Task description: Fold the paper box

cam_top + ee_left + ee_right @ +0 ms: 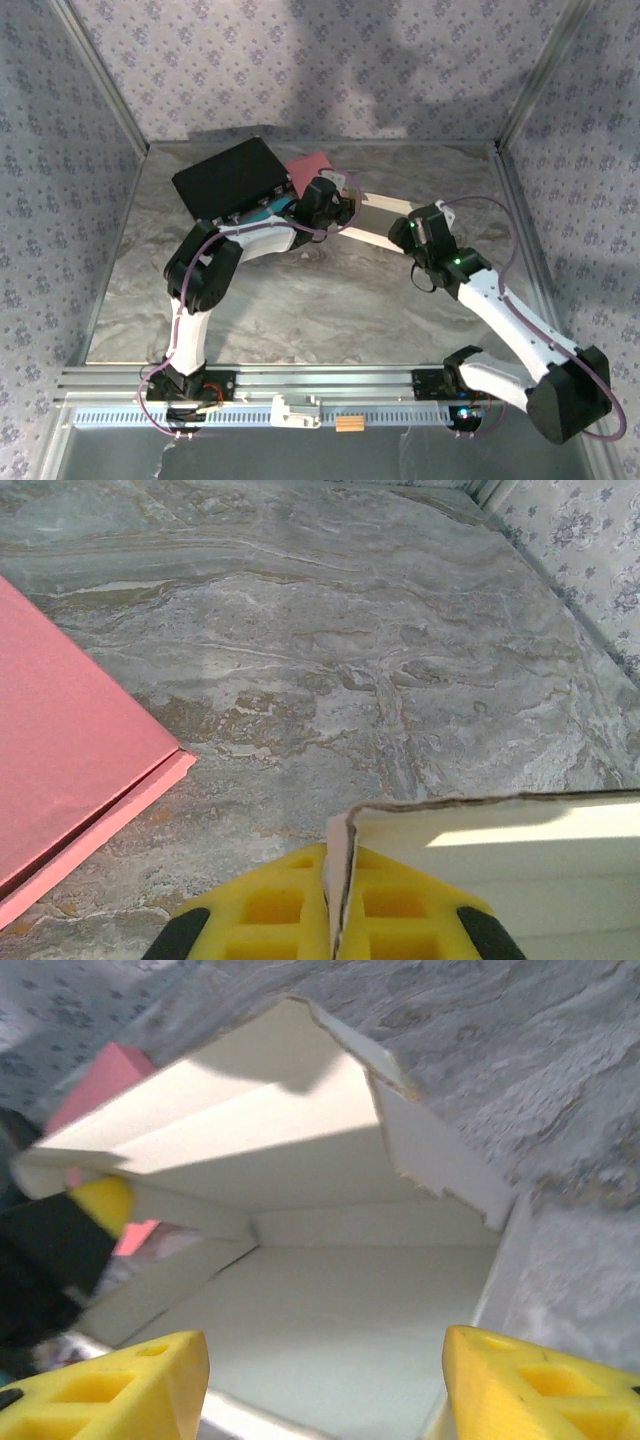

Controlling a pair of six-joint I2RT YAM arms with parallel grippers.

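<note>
The paper box (380, 215) is white cardboard, partly folded, lying at the table's centre-back between both arms. My left gripper (335, 920) is shut on a folded flap of the paper box (500, 850), its yellow fingers (260, 910) pinching the doubled edge. In the top view the left gripper (335, 205) sits at the box's left end. My right gripper (325, 1380) stands open at the box's right end, its yellow fingertips (130, 1385) wide apart over the white inner panel (330, 1300), holding nothing. The box walls (250, 1110) stand up around that panel.
A pink box (70, 770) lies flat left of the left gripper, also seen as pink box (310, 165) at the back. A black case (230, 178) rests at the back left. Patterned walls enclose the marble table (330, 310), with aluminium rails along the near edge.
</note>
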